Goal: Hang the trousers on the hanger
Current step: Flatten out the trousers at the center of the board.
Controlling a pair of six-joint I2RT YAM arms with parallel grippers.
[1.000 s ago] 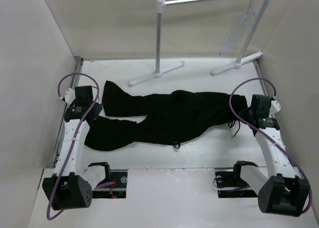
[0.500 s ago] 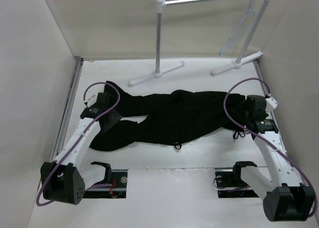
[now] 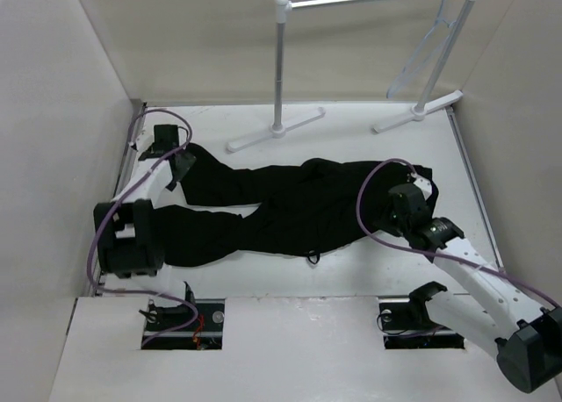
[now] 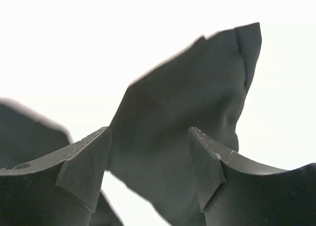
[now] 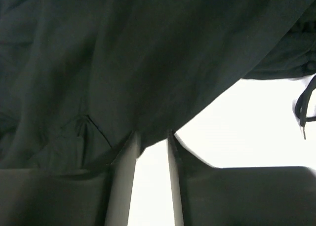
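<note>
White tabletop [image 3: 351,146] under flat black trousers [image 3: 290,204], legs splayed; left claw [image 4: 148,137] agape, grip of right claw [image 5: 150,134] unclear.

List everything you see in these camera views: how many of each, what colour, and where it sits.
black soft-fabric trousers: one, black, lying across the middle of the table, legs toward the left.
thin pale triangular clothes hanger: one, whitish, hanging from the rack's rail, far right.
white tubular garment rack: one, white, standing at the table's far edge.
white table: one, white, under everything.
purple cables: two, purple, one looping along each arm.
left end effector: one, dark, open, at the end of a trouser leg, far left.
right end effector: one, dark, fingers narrowly apart, at the trousers' edge near their right end.
</note>
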